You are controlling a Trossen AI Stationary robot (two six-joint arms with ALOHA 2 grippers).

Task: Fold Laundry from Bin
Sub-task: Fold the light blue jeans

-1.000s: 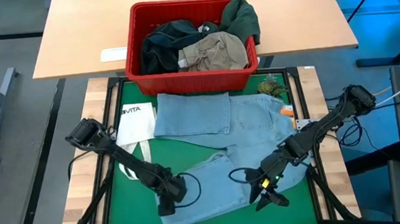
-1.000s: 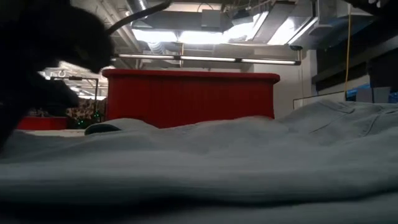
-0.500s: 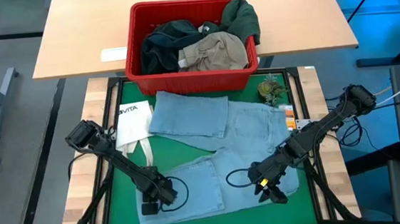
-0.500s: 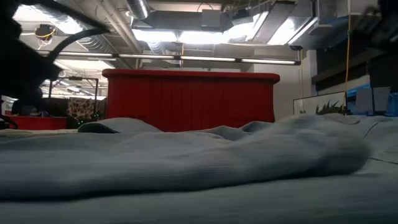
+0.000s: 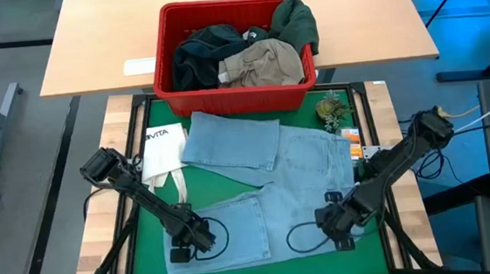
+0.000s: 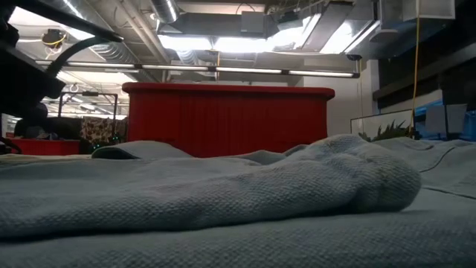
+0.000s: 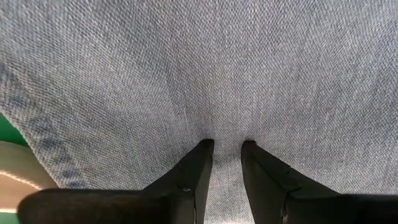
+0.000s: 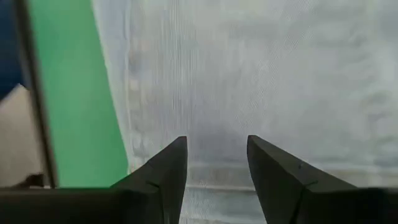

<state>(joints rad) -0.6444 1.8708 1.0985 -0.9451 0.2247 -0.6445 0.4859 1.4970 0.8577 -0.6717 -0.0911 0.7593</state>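
The left pincer (image 7: 224,149), nearly together, presses the jeans' (image 5: 266,179) near-left leg while the right pincer (image 8: 216,158), apart, sits near-right, likely flattening denim on the desk (image 5: 161,240); other laundry (image 5: 238,54) waits in the far bin (image 5: 161,56)

The high view looks down at a slant from well above, taking in the whole tabletop (image 5: 130,120), the red bin (image 5: 237,92) at upper centre and both arms. The low view sits at tabletop height, very near the jeans (image 6: 223,201), facing level across them to the same bin's slotted wall (image 6: 227,119) and the room's ceiling lights. Each wrist view looks forward past its own two dark fingers (image 7: 196,171) (image 8: 165,171), pressed close to the denim that the high view shows spread below the bin.
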